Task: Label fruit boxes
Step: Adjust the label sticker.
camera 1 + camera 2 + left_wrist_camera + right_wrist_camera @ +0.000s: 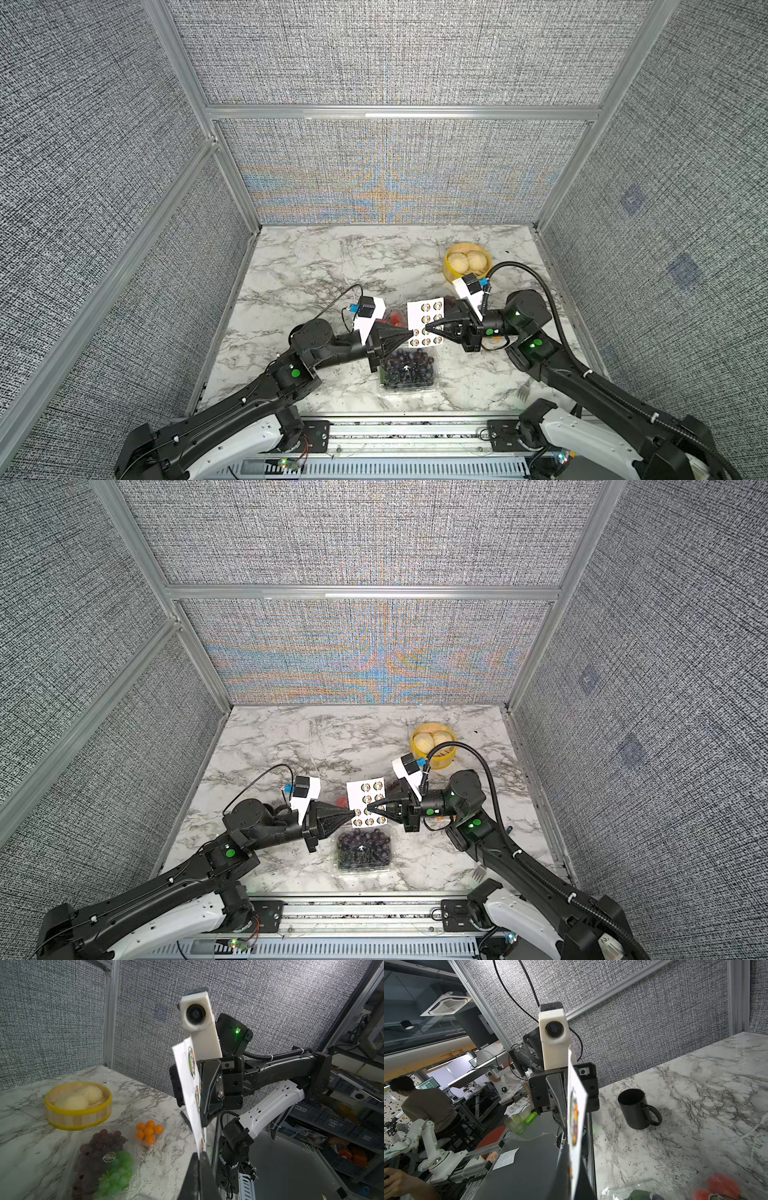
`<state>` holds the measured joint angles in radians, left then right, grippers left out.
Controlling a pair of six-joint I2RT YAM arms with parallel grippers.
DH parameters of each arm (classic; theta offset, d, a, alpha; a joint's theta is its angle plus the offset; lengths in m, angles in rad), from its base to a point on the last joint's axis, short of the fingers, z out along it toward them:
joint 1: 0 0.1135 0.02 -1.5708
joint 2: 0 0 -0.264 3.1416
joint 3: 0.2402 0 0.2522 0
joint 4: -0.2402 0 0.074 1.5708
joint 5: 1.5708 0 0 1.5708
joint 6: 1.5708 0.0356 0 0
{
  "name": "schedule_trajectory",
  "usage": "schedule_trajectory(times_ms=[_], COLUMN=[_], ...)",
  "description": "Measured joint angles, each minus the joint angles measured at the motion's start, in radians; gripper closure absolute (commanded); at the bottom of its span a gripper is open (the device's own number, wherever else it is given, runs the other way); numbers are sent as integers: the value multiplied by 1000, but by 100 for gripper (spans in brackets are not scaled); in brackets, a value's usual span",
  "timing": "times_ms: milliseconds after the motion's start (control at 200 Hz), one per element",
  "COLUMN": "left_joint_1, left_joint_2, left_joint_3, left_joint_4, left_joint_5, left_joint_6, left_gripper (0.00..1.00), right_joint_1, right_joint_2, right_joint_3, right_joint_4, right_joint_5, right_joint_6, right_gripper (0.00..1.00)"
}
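The white sticker sheet [424,320] hangs in the air between both grippers. My left gripper [411,332] is shut on its left edge, and the sheet runs into the closed fingertips in the left wrist view [200,1153]. My right gripper [429,327] is shut on the sheet from the other side [574,1153]. Below them lies the dark-purple grape box [409,370]. The red-fruit box [720,1186] peeks out behind the sheet [395,319]. The orange-fruit box [148,1130] and the purple-and-green grape box [106,1159], a round sticker on its lid, lie under the right arm.
A yellow steamer basket [465,262] with pale buns stands at the back right. A black mug [636,1108] stands on the marble beneath the left arm. A small fork [524,392] lies near the front right. Grey fabric walls enclose the table.
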<state>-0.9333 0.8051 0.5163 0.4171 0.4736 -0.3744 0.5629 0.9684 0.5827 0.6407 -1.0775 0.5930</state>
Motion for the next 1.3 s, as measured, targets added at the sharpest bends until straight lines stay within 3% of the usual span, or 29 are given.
schedule_trajectory(times_ms=[85, 811, 1301], left_joint_1=[1, 33, 38], left_joint_2=[6, 48, 108], left_joint_3=[0, -6, -29], left_joint_4=[0, 92, 247], left_joint_5=[0, 103, 188], left_joint_6=[-1, -51, -129], left_gripper=[100, 100, 100], right_joint_1=[0, 6, 8], right_joint_2=[6, 28, 62], right_joint_3=[0, 1, -8], right_joint_4=[6, 69, 130], right_joint_5=[-5, -41, -53], right_joint_6=[3, 31, 55], right_gripper=[100, 100, 100])
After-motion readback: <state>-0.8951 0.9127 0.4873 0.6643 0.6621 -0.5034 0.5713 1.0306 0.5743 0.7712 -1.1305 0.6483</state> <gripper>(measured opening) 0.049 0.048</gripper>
